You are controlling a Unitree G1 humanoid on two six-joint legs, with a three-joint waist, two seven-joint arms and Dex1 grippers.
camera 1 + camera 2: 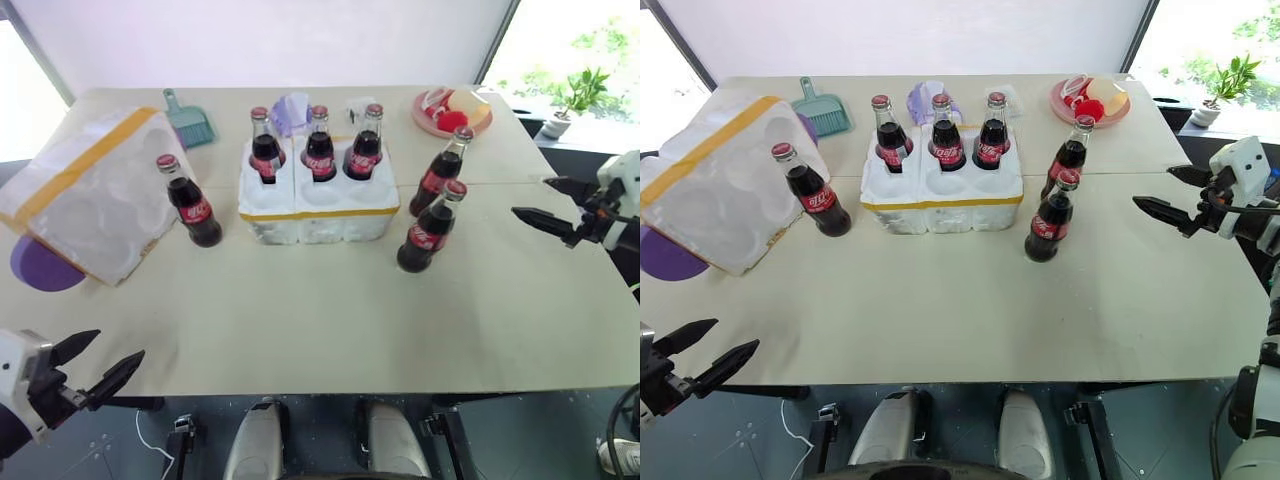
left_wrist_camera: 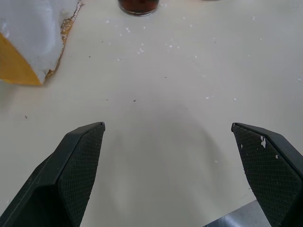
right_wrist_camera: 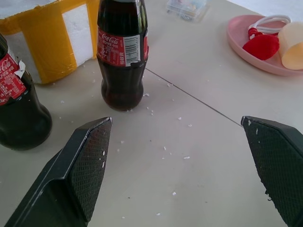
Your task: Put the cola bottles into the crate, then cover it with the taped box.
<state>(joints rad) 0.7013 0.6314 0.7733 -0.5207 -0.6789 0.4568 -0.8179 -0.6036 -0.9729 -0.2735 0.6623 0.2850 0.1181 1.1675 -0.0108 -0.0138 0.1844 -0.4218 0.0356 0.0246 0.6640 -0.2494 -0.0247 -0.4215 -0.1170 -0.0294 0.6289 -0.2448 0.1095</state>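
Observation:
The crate, a low white foam block with a yellow tape band, stands mid-table. Three cola bottles stand in its far wells; the near wells are empty. One bottle stands left of the crate, and two more stand on its right. The taped box lies tilted at the left, its hollows facing me. My left gripper hangs open over the table's near left edge. My right gripper is open, right of the two loose bottles, pointing toward them.
At the back of the table lie a teal hand brush, a purple object behind the crate and a pink plate with red and yellow items. A purple disc lies under the taped box. White foam crumbs dot the table.

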